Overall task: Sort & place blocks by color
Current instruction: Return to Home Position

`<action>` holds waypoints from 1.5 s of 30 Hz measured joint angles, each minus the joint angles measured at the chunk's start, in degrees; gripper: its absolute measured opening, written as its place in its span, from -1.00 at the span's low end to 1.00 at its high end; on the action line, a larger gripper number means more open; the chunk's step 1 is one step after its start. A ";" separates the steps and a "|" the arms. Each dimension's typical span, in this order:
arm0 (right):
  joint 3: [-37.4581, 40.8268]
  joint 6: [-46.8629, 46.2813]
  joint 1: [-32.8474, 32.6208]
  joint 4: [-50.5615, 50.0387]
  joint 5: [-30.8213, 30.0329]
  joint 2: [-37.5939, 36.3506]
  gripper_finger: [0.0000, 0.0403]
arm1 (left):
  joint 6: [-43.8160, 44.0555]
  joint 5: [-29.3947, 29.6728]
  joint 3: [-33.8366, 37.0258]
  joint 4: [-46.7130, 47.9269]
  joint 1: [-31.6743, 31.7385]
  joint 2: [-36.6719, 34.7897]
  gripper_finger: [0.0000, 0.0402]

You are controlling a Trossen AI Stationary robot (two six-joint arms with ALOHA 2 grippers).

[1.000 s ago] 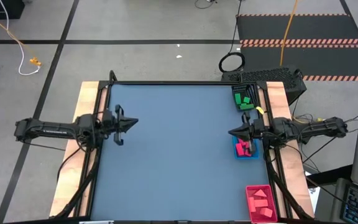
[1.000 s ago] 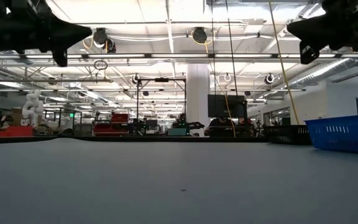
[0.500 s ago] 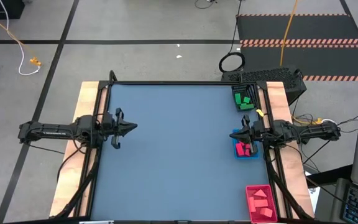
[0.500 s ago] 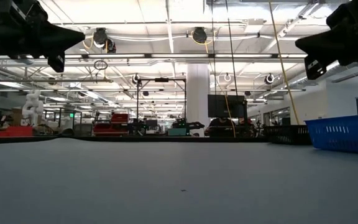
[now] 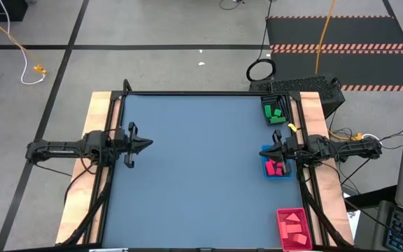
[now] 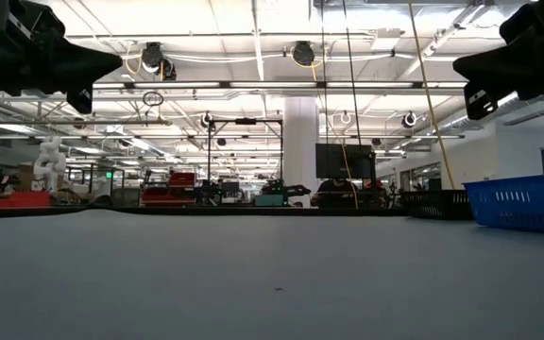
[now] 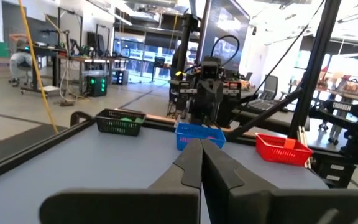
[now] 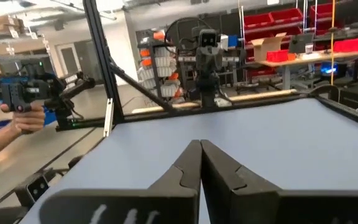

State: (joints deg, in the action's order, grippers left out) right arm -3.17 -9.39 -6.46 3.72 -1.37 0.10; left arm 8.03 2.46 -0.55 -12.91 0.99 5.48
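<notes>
All blocks lie inside trays along the table's right edge. Green blocks (image 5: 276,112) fill the black tray (image 5: 266,105), pink-red blocks (image 5: 275,168) sit in the blue tray (image 5: 287,174), and red blocks (image 5: 294,227) rest in the red tray (image 5: 281,213). My left gripper (image 5: 149,143) hovers shut over the table's left side, holding nothing. My right gripper (image 5: 261,152) hovers shut high above the blue tray's far-left corner, also holding nothing. Both wrist views show the fingers closed together (image 7: 201,163) (image 8: 200,163).
The blue table surface (image 5: 194,161) spreads between the two arms. In the right wrist view a person's hand (image 8: 23,115) holds a dark device beyond the table's left side. Black frame rails (image 5: 208,93) border the table.
Both arms have drawn back a little toward their own sides: the left gripper toward the table's left edge, the right gripper toward the right edge and slightly nearer. Both stayed shut. The blocks have not moved.
</notes>
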 joint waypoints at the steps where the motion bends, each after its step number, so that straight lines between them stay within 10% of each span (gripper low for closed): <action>1: 0.18 0.01 0.00 0.46 0.06 0.00 -1.00 | -0.12 -0.01 -0.01 -0.09 0.00 0.13 -1.00; 45: 2.31 2.47 0.13 -1.47 -5.92 1.75 -1.00 | -4.43 -0.92 -0.14 11.91 0.00 0.12 -0.91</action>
State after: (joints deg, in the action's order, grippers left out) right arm -0.86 -6.92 -6.33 2.24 -7.29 1.85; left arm 3.60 1.55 -0.68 -1.01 0.99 5.61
